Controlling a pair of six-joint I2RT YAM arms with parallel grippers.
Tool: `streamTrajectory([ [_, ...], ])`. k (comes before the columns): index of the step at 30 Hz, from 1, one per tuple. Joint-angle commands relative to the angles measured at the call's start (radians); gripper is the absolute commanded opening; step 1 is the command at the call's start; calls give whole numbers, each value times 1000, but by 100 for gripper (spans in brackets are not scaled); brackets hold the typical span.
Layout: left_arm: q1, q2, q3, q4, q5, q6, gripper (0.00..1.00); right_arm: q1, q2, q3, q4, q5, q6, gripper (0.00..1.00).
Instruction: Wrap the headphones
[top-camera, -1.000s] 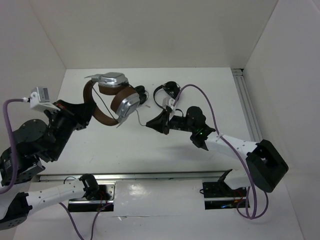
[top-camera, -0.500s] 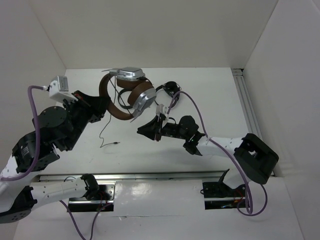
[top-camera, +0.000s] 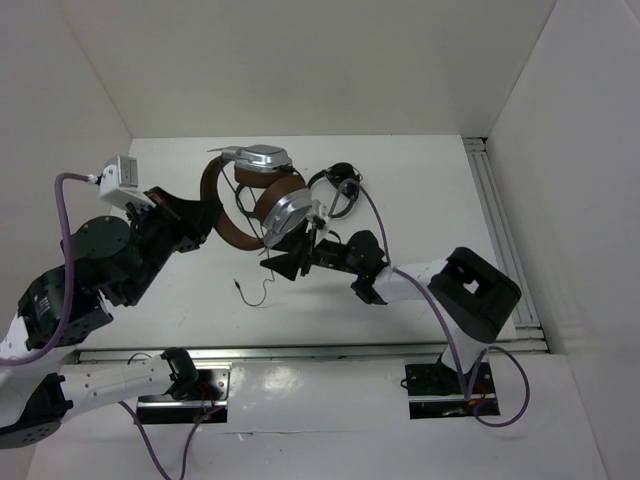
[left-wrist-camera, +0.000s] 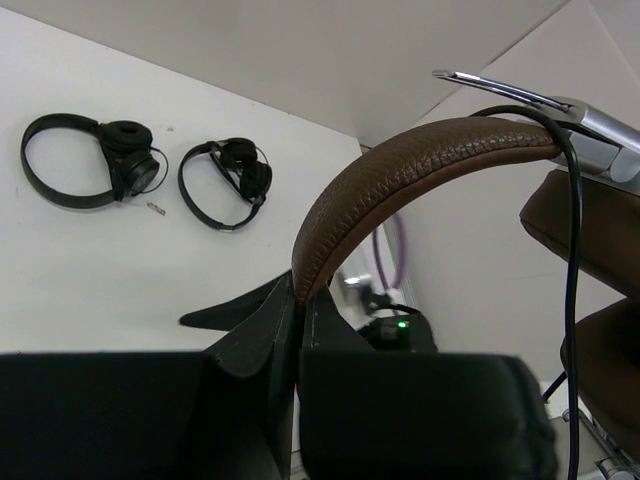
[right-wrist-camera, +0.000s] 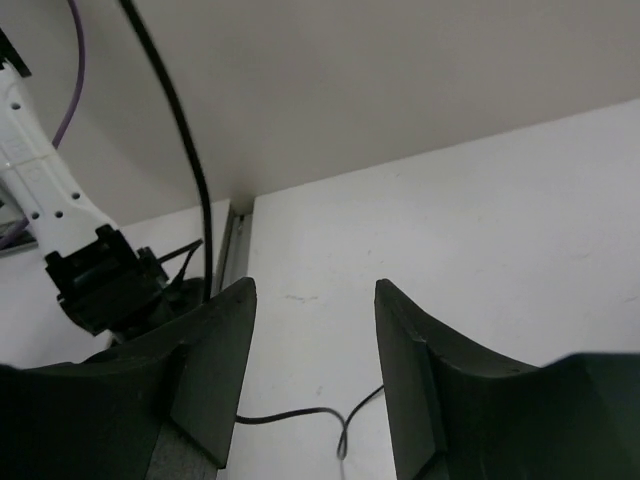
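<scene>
Left gripper (left-wrist-camera: 298, 305): clamped shut on the brown headband (left-wrist-camera: 400, 180). The headphones (top-camera: 262, 195) are held off the table (top-camera: 420, 230) at far centre, carried right of their place a second ago.

Right gripper (right-wrist-camera: 315, 300): jaws apart, nothing held. It has been brought left, under the lower silver earcup (top-camera: 288, 212). The black cable (right-wrist-camera: 175, 120) hangs just left of its jaws, not between them. The plug end (top-camera: 238, 287) lies on the table.

Judged: a cable catch is being set up, and wrapping is not yet begun.

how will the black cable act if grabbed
Likely floppy: the cable hangs slack from the headphones and curls on the table. Probably light and thin, so it may slip from the open right claw.
</scene>
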Motion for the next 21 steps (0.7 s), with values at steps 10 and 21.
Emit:
streamTrajectory([
  [10, 2, -8, 43, 82, 42, -22, 0, 2, 122, 55, 434, -61, 164, 60],
  [21, 2, -8, 23, 82, 51, -13, 0, 11, -178, -24, 143, 175, -65, 60],
])
